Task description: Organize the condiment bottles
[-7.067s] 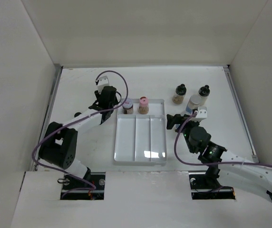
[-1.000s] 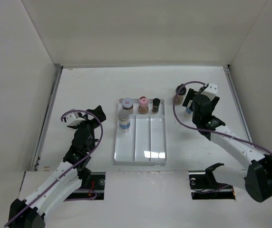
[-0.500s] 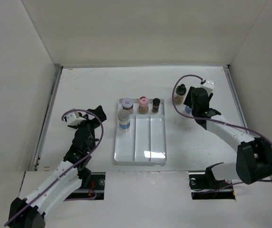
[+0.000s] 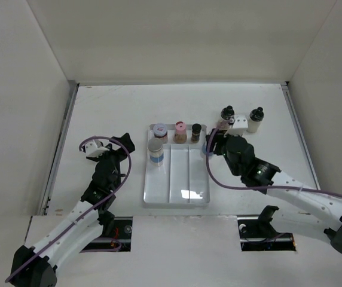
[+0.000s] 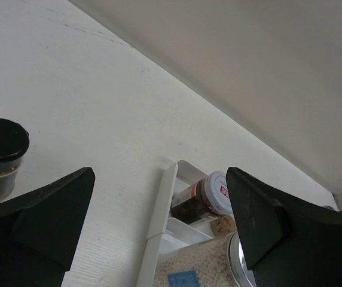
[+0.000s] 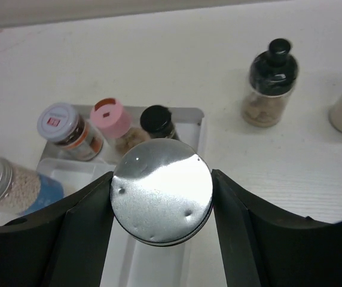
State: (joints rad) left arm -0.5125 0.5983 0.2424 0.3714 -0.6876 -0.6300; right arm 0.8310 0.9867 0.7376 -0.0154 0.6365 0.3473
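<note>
Right wrist view: we are pinching a silver-capped jar [image 6: 161, 190] in our right gripper [image 6: 162, 200], the clear divided tray [image 6: 199, 122] lying just beneath it; our left gripper [image 5: 159, 197] is hanging spread, that tray's corner just ahead.

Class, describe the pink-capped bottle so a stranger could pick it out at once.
Find the central clear divided tray. Three containers line its far end; the pink-capped bottle stands in the middle. Its pink cap sets it apart from the white-lidded jar and black-capped bottle flanking it.
</note>
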